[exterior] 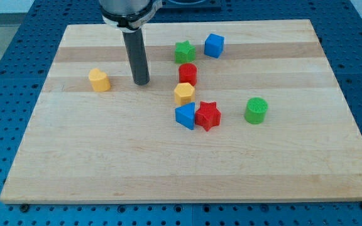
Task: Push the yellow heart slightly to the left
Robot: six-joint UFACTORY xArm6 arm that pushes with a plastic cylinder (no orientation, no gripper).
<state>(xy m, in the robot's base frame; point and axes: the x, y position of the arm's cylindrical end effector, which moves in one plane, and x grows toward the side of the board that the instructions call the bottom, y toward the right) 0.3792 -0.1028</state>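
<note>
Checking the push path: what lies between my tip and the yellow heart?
Nothing. In the camera view, bare board separates my tip from the yellow heart, which sits toward the view's left of it.

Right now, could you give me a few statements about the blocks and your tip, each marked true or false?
1. My tip stands between the two yellow blocks. True.
2. My tip touches the yellow block at the view's left. False: bare board shows between them.
3. The blue block and the red star sit side by side. True.
4. The green cylinder leans against the red star. False: it stands apart, toward the view's right.
5. The green star lies at the view's bottom. False: it is near the top, beside the blue cube.
</note>
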